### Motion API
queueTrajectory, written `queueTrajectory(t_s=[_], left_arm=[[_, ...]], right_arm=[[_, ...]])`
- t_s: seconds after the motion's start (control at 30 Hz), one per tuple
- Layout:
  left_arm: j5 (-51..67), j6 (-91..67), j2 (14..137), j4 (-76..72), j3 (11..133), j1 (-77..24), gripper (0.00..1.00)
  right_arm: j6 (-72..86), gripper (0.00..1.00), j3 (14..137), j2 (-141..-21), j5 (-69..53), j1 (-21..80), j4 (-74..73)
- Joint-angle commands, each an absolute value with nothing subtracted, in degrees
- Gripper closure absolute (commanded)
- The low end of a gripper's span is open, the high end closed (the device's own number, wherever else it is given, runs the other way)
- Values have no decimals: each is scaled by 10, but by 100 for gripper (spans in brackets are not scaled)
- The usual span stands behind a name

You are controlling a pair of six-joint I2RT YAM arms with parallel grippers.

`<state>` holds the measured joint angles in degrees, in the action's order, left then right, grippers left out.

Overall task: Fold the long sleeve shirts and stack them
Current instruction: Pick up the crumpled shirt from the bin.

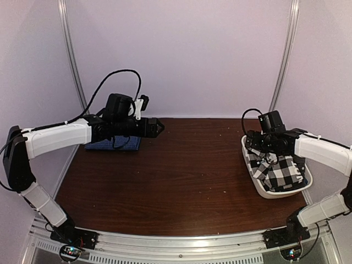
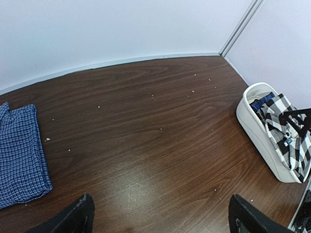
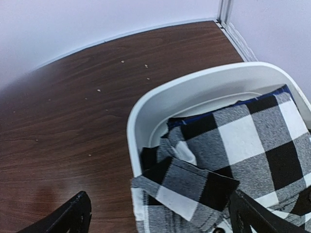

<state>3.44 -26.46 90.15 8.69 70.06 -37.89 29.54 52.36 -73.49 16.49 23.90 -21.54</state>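
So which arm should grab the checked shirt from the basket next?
Right. The right gripper hangs open over the black-and-white checked shirt in the white basket; the left gripper is across the table by the folded blue shirt.

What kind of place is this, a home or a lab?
Probably a robot test cell: left arm and right arm bolted to a metal rail, plain white enclosure walls, and a laundry basket set on the wooden table.

A folded blue shirt (image 1: 113,144) lay under the left arm (image 1: 60,137); the checked shirt (image 1: 280,171) filled the basket (image 1: 270,193) below the right gripper (image 1: 270,157).
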Motion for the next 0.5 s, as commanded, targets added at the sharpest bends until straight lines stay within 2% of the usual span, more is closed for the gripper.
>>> queueTrajectory(t_s=[0.0, 0.2, 0.47], left_arm=[[32, -251, 878, 74, 697, -381, 2], [32, -249, 877, 72, 693, -381, 2], [36, -247, 881, 72, 696, -381, 2]], right_arm=[[297, 0, 491, -711, 173, 192, -251], [292, 1, 458, -708, 176, 165, -268], [298, 13, 431, -764, 151, 164, -234]])
